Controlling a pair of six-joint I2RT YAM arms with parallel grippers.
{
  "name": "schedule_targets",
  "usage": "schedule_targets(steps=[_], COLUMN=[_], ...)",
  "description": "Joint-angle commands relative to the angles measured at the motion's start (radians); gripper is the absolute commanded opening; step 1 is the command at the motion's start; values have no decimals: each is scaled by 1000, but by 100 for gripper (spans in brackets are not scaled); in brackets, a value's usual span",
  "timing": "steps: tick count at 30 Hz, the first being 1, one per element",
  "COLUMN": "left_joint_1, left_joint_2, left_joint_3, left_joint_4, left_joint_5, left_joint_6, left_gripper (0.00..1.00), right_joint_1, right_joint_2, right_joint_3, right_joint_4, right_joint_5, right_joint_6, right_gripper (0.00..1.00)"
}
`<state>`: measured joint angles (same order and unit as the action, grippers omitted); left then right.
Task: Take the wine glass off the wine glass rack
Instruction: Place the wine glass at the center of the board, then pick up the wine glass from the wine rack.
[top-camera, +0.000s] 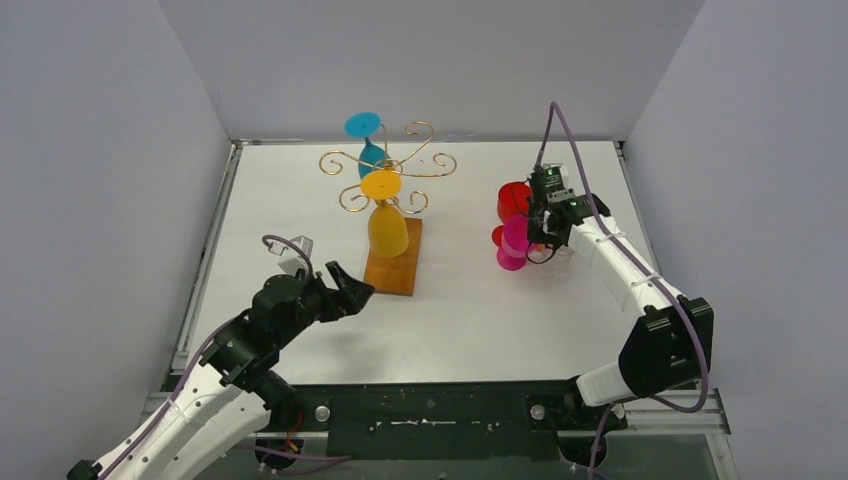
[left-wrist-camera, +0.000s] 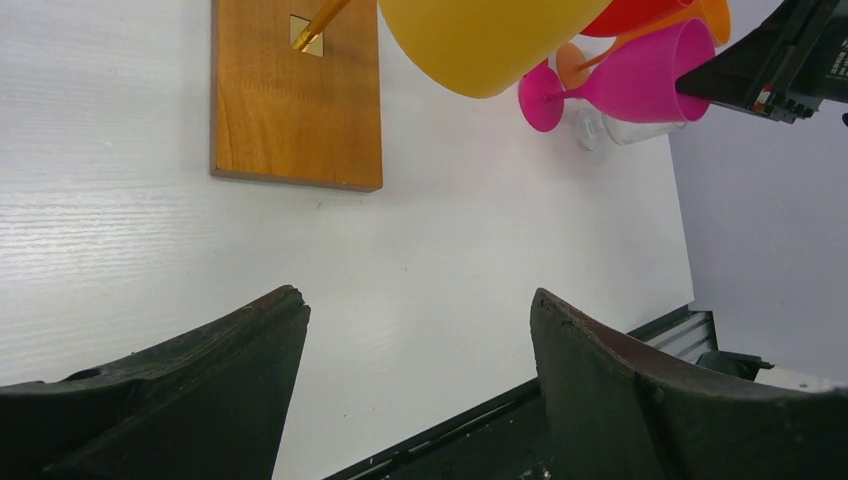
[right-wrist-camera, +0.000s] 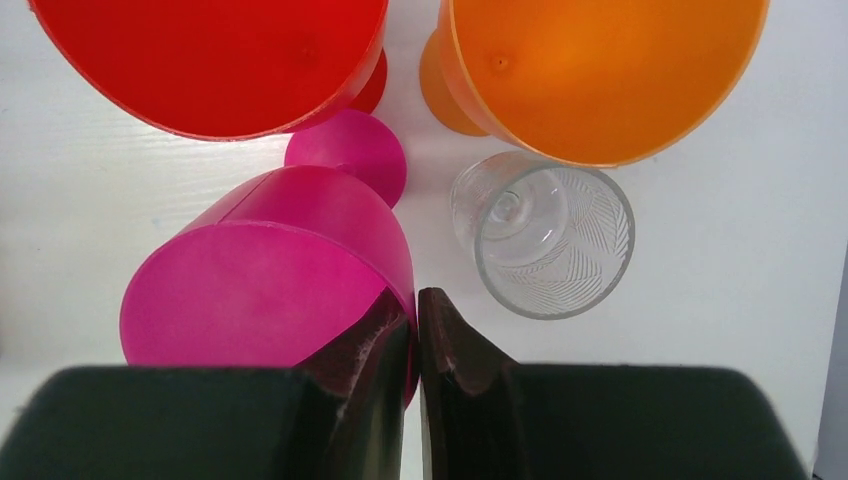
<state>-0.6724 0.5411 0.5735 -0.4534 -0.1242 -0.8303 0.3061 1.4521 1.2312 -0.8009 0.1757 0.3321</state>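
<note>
Pincer on the left arm hovered high over the tabletop at lower left of the top view, jaws spread wide and holding nothing. Just beyond it lay the wooden base of the wine glass rack, at frame centre. A yellow wine glass hung bowl-down from a near scroll arm, over the base and apart from the open jaws.

At right of the top view, well apart from the rack, the right pincer was closed almost completely. Its tips appeared to nip the thin rim of a tilted pink wine glass. Whether that glass's foot touched the tabletop could not be told. Beside it stood a red glass, an orange glass and a small clear glass.

Farthest back, a blue wine glass hung from a rear scroll arm.

Judgement: four glasses were off the rack, the pink one not yet let go. Two hung there to be removed, and the yellow one looked next for the left arm.
</note>
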Motion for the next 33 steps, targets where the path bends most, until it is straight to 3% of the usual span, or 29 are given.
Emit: schedule_targets(steps=[1,8,14,20,24,29,33], left_joint_1=[4,2,2,2,2,3,3], left_joint_2=[18,43,41,16,7,0,-15], left_joint_3=[27,27,30,32,15,-70,-148], left_joint_4=[103,165,188,199,256,389,506], left_joint_5=[77,97,100,73,20,-55,-69], left_joint_6=[60,169,203,254,291,207,103], left_gripper=[79,80,80,79,79,80,80], right_joint_1=[-7,-6,-7,-6,-2,133,314], right_joint_2=[17,2,-11,-74,-141,-332,-486], right_joint_3=[38,57,104,189,253,223,125], right_joint_4=[21,9,-17,-44,-46,174,411], right_joint_5=[-6,-30,-47,-97,-133,-269,-234], right_joint_6=[-31,-56,-66,-81,-90,-173,-302], right_gripper=[12,40,48,63,64,65,75])
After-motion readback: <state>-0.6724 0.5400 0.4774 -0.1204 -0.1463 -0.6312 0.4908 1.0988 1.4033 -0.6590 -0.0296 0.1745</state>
